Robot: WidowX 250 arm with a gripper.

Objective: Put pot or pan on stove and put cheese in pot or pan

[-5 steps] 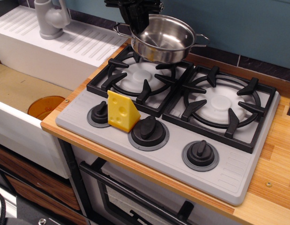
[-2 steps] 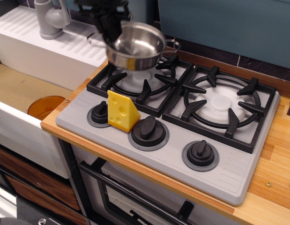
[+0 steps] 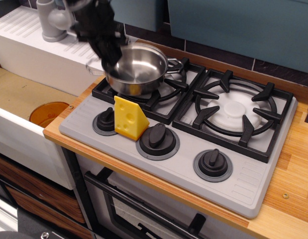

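My black gripper point(image 3: 111, 59) is shut on the left rim of the shiny steel pot point(image 3: 141, 69). The pot is tilted and sits low over the left burner grate point(image 3: 166, 97) of the grey stove point(image 3: 158, 164); I cannot tell whether it touches the grate. The yellow cheese wedge point(image 3: 130, 118) stands upright on the stove's front panel, between the left knob point(image 3: 105, 120) and the middle knob point(image 3: 157, 138), just in front of the pot.
A right burner grate point(image 3: 237, 113) and a third knob point(image 3: 212, 163) lie to the right. A white sink unit with a grey faucet point(image 3: 51, 20) stands at the left, an orange dish point(image 3: 48, 113) below it. Wooden counter point(image 3: 293, 174) runs along the right.
My gripper has carried the pot from the back of the stove leftward and down onto the left burner area. The cheese has not moved.
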